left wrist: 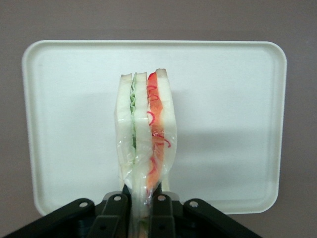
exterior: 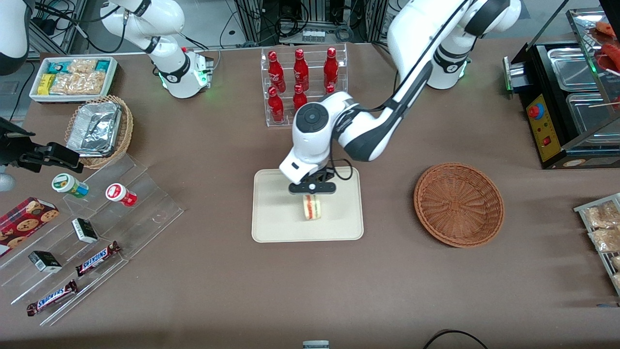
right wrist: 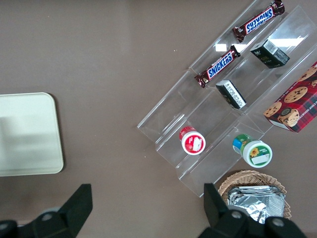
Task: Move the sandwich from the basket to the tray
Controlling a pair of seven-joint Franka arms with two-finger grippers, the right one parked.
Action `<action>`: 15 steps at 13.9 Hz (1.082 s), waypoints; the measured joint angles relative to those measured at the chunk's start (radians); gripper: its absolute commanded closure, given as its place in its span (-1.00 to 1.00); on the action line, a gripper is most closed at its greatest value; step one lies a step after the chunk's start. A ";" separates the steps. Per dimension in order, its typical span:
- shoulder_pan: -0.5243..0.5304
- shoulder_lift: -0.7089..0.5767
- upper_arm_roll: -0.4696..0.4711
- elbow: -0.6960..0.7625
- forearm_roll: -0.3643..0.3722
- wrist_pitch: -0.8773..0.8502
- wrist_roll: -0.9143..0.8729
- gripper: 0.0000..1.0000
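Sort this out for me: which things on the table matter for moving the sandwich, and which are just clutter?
In the job:
sandwich, held over the tray
tray
basket, now without the sandwich
gripper, shut on the sandwich above the tray

Lying about:
cola bottles in a clear rack
foil container in a tan wicker basket
Snickers bars
cookie box
snack bin
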 measured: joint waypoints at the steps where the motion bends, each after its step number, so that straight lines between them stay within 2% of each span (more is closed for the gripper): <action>1: -0.008 0.020 0.000 0.006 0.008 0.022 0.000 1.00; 3: -0.023 0.057 0.001 0.010 0.022 0.062 0.000 1.00; 4: -0.028 0.071 0.001 0.010 0.028 0.079 0.000 0.93; 5: -0.031 0.083 0.001 0.011 0.031 0.087 0.000 0.55; 6: -0.032 0.093 0.001 0.011 0.039 0.090 0.000 -0.38; 7: -0.032 0.100 0.002 0.011 0.055 0.092 0.000 -0.99; 12: -0.031 0.098 0.006 0.036 0.093 0.078 -0.008 -1.00; 15: -0.011 0.027 0.014 0.073 0.090 -0.066 -0.032 -1.00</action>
